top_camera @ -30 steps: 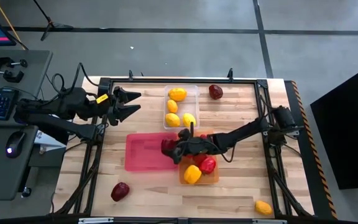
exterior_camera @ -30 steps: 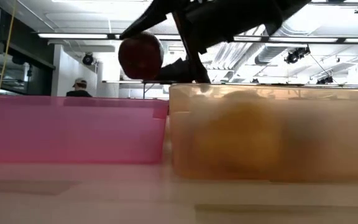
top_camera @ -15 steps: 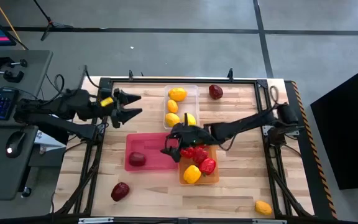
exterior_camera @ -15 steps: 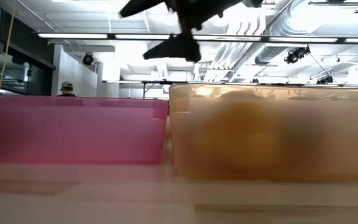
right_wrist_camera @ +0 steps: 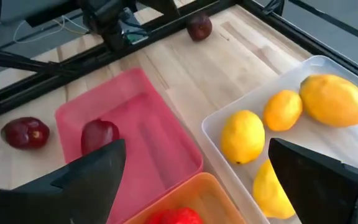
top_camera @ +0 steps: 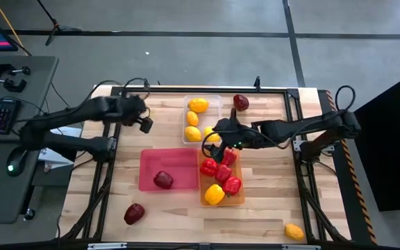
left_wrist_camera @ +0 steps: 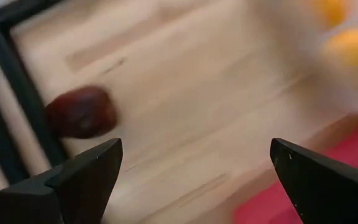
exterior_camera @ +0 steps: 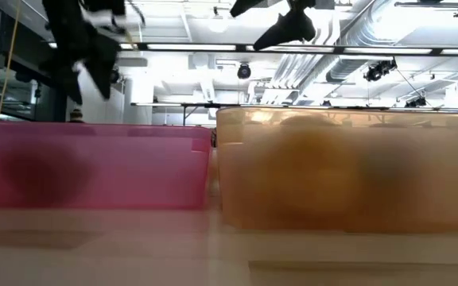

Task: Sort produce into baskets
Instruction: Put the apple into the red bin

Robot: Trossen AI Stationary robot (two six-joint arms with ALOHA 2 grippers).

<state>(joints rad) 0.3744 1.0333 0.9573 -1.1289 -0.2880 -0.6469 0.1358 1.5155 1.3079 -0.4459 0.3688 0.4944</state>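
Note:
My right gripper [top_camera: 217, 136] [right_wrist_camera: 197, 149] is open and empty, above the gap between the clear bin [top_camera: 217, 101] and the orange bin [top_camera: 239, 201]. My left gripper [top_camera: 143, 122] [left_wrist_camera: 194, 149] is open and empty over the table's far left. A maroon piece [left_wrist_camera: 81, 112] [right_wrist_camera: 199, 27] lies on the wood beside the left frame rail; my left arm hides it in the high view. The pink bin [top_camera: 151, 158] holds one maroon piece [top_camera: 162, 180]. The clear bin holds yellow citrus [top_camera: 198, 105]. The orange bin holds red peppers [top_camera: 222, 171] and a yellow pepper [top_camera: 214, 194].
Loose on the table lie a maroon piece [top_camera: 241, 103] at the far edge, another [top_camera: 135, 212] near the front left, and a citrus [top_camera: 294, 231] at the front right. Black frame rails [top_camera: 301, 173] run along the table's sides. Bare wood lies left of the pink bin.
My right gripper has opened and let go of the maroon piece it held over the pink bin. The piece has fallen into the bin and rolled a little toward the table's right. The gripper has then drawn back toward the table's right and far edge. My left arm has lowered its gripper toward the table.

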